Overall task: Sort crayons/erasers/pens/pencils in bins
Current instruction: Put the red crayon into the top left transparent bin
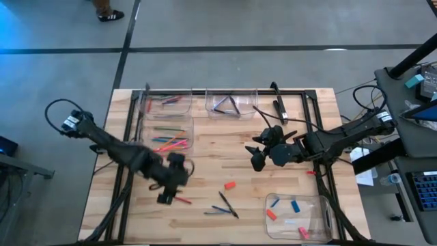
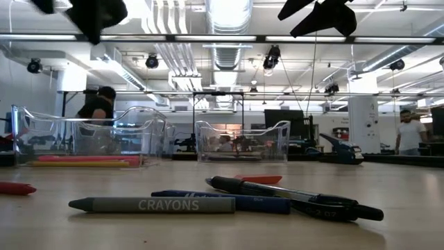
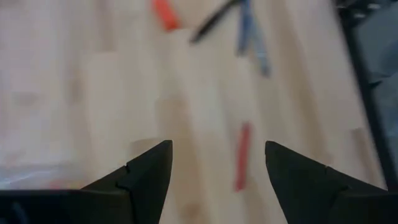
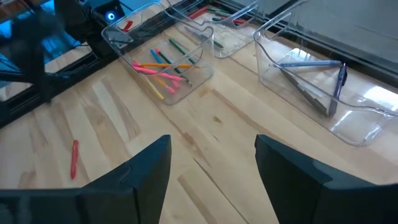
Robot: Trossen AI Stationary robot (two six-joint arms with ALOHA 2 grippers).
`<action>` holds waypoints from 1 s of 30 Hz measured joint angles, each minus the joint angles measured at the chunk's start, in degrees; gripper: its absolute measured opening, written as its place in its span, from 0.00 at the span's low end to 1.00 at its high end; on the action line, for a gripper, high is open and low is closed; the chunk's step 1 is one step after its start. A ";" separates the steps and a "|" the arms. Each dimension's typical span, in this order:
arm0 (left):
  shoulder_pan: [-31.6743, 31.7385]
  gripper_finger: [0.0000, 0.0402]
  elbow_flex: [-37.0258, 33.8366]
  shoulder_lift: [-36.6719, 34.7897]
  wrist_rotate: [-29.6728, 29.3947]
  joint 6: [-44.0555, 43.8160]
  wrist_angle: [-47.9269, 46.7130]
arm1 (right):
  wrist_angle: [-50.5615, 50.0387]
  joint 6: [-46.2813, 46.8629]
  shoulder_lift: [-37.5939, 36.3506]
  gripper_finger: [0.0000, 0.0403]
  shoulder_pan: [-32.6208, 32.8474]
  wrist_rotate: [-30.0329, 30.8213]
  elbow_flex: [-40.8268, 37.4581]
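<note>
A pale wooden table (image 1: 205,171) fills the middle of the high view, with four clear bins on it. Lower right of that frame sits the largest-looking bin (image 1: 298,217), holding the erasers (image 1: 295,206): blue and red-orange blocks lie apart on its floor, with a pink one near its lower edge. Left of centre, a second bin (image 1: 169,135) holds a loose heap of bright pink, orange and green sticks (image 1: 171,142). Above it, at the table's upper left, a third bin (image 1: 168,102) carries a few red and green sticks (image 1: 171,100). Beside that, top centre, the fourth bin (image 1: 231,104) holds dark pens (image 1: 227,106) leaning across one another. The left arm reaches in from the frame's left, and the left gripper (image 1: 166,197) hangs over the lower-left part of the boards with its two fingers spread wide and nothing between them; a red stick (image 1: 181,200) lies on the wood just beside it. The right arm comes in from the right edge, and the right gripper (image 1: 254,155) hovers near the table's centre, fingers likewise parted and empty. On the bare wood between the two grippers, low in the frame, lie a black pen, a blue crayon and a grey crayon (image 1: 216,212) close together. Just above them rests a lone red-orange eraser (image 1: 229,184). In the low view a grey crayon (image 2: 152,205) marked CRAYONS lies nearest the camera, touching a blue stick behind it.
</note>
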 joint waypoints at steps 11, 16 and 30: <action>-8.56 0.60 -16.80 3.29 1.87 -9.16 19.96 | 0.12 1.38 0.01 0.55 0.00 -0.45 0.00; -9.34 0.60 -18.43 7.50 1.71 -8.87 19.99 | 0.15 1.40 0.00 0.55 0.00 -0.45 0.00; -9.48 0.53 -17.36 18.24 0.85 -10.66 22.92 | 0.13 2.18 0.00 0.55 0.00 -0.44 0.00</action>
